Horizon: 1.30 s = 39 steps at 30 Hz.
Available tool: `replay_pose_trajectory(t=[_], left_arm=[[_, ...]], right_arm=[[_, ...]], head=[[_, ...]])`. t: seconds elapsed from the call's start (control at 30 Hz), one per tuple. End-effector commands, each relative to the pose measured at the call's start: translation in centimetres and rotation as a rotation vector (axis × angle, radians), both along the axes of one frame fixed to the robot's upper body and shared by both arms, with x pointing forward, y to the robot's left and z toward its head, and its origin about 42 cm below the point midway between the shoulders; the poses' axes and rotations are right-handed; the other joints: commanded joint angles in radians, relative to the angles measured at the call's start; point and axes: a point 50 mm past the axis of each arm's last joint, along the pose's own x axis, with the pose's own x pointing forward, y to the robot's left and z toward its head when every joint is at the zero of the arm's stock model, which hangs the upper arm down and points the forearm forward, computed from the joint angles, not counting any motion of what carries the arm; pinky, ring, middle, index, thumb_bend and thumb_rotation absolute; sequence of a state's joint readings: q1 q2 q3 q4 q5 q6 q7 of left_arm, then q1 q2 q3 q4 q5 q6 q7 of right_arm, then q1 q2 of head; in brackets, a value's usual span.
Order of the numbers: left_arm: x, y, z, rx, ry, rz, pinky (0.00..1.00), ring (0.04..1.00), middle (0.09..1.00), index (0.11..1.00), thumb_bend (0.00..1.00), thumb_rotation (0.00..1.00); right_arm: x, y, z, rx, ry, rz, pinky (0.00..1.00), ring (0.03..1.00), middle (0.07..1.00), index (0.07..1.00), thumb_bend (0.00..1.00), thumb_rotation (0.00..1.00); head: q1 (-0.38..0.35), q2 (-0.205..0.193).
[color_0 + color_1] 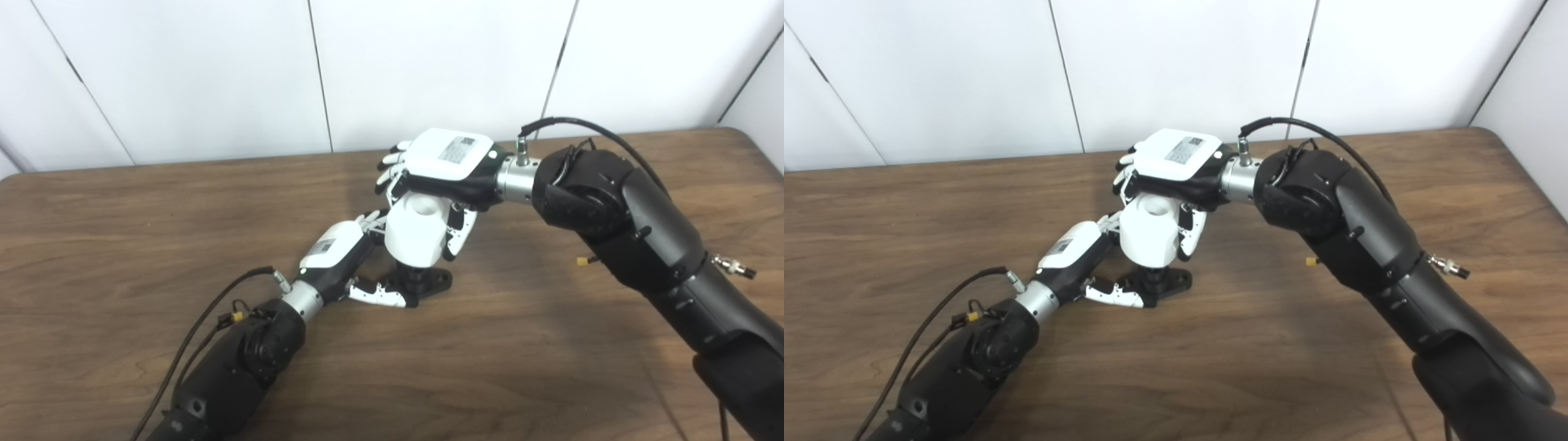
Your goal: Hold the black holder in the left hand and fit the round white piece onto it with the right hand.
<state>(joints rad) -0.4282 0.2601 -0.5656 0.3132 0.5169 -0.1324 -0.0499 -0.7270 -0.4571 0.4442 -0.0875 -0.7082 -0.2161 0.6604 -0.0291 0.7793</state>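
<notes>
Left eye view | round white piece (416, 236) upright on black holder (422, 280)

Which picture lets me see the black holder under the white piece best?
The right eye view: the black holder shows its stem and flat base beside the left hand. The left eye view shows the same holder, about as clearly, beneath the round white piece.

We see the round white piece (416, 236) on the black holder (425, 280), our left hand (343, 260) left, our right hand (444, 168) above, on the table (122, 245).
</notes>
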Motion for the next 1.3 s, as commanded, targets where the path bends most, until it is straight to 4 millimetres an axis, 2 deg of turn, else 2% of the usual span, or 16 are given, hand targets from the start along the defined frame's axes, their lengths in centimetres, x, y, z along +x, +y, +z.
replay_pose_trajectory(t=[0.0, 0.43, 0.8, 0.93, 1.27], left_arm=[[-2.7, 0.2, -4.6, 0.162, 0.194, -0.062, 1.0, 1.0, 0.948, 0.482, 0.52, 0.06], [-2.8, 0.1, -4.3, 0.151, 0.189, -0.064, 1.0, 1.0, 0.945, 0.482, 0.52, 0.06], [-2.6, -0.1, -3.9, 0.152, 0.187, -0.064, 1.0, 1.0, 0.954, 0.482, 0.52, 0.06], [-2.7, -0.2, -3.8, 0.147, 0.184, -0.066, 1.0, 1.0, 0.949, 0.482, 0.52, 0.06], [-2.7, -0.7, -3.5, 0.148, 0.185, -0.066, 1.0, 1.0, 0.948, 0.482, 0.52, 0.06]], right_arm=[[0.3, 0.1, 2.7, 0.041, -0.101, 0.028, 0.97, 0.917, 0.826, 0.482, 0.52, 0.14], [0.0, -0.2, 1.6, 0.027, -0.078, 0.024, 0.88, 0.895, 0.812, 0.482, 0.52, 0.14], [-0.7, -0.4, -0.9, -0.005, -0.017, 0.011, 0.92, 0.893, 0.808, 0.483, 0.52, 0.14], [-0.8, -0.7, -2.0, 0.001, 0.006, 0.01, 0.91, 0.897, 0.811, 0.482, 0.52, 0.14], [-1.1, -0.6, -3.2, 0.0, 0.029, 0.023, 0.91, 0.902, 0.815, 0.482, 0.52, 0.14]], head=[[-0.001, 0.001], [0.0, 0.011], [0.006, 0.021], [0.009, 0.027], [0.024, 0.035]])
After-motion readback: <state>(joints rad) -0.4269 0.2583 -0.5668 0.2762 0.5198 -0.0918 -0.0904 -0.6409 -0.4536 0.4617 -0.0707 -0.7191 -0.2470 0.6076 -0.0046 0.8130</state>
